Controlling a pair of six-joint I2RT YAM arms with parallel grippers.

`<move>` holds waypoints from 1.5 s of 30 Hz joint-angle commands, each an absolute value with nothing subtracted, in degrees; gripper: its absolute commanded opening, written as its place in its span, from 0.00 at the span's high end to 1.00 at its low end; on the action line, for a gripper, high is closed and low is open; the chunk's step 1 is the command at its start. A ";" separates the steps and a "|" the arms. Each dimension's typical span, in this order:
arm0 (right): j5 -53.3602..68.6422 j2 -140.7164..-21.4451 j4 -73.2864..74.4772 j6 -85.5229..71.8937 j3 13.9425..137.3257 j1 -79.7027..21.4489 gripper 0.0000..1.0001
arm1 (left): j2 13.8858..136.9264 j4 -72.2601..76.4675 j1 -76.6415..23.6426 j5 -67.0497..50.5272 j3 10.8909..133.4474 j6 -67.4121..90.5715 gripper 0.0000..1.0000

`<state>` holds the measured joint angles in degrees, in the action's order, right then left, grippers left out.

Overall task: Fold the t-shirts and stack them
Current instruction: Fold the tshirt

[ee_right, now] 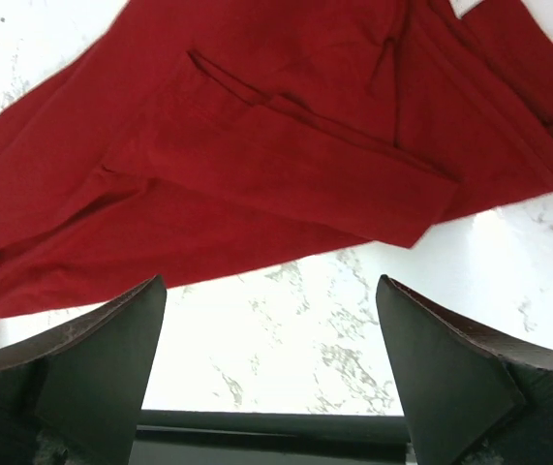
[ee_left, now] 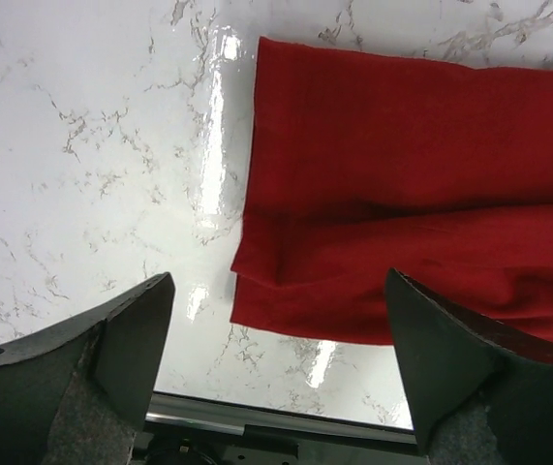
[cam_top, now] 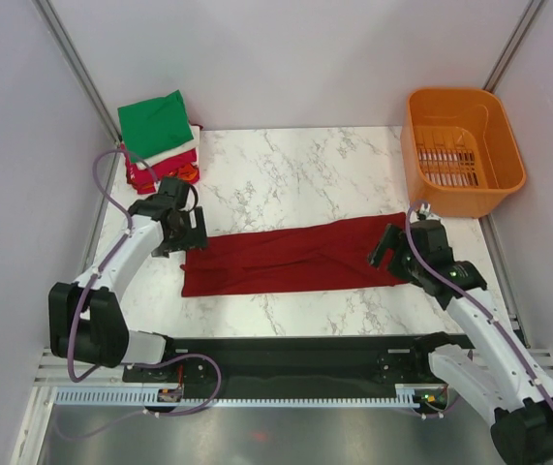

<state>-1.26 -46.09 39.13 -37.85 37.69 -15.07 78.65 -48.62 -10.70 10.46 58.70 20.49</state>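
Observation:
A large dark red t-shirt point(cam_top: 295, 257) lies on the marble table point(cam_top: 286, 174), folded lengthwise into a long strip. Its left end point(ee_left: 402, 194) fills the upper right of the left wrist view, and its right end point(ee_right: 257, 145) spreads across the top of the right wrist view. My left gripper point(cam_top: 189, 235) point(ee_left: 276, 339) hovers open at the strip's left end, holding nothing. At the strip's right end my right gripper point(cam_top: 390, 252) point(ee_right: 271, 349) is open too, over the cloth. Folded t-shirts point(cam_top: 160, 140) are stacked at the back left, a green one on top.
An orange plastic basket point(cam_top: 462, 145) stands at the back right corner. White walls close in the table on three sides. A black rail point(cam_top: 295, 354) runs along the near edge between the arm bases.

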 commanded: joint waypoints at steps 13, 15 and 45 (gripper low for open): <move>-1.85 -71.98 24.88 -35.07 50.45 -20.83 0.07 | 85.87 -46.94 -11.51 10.46 62.24 27.15 0.15; -1.67 -72.94 24.09 -34.63 49.58 -21.18 0.06 | 86.31 -46.32 -11.51 11.07 60.30 28.56 0.23; 1.05 -81.65 22.14 -28.04 49.74 -21.88 0.07 | 108.19 -45.35 -9.23 16.26 73.13 30.15 0.35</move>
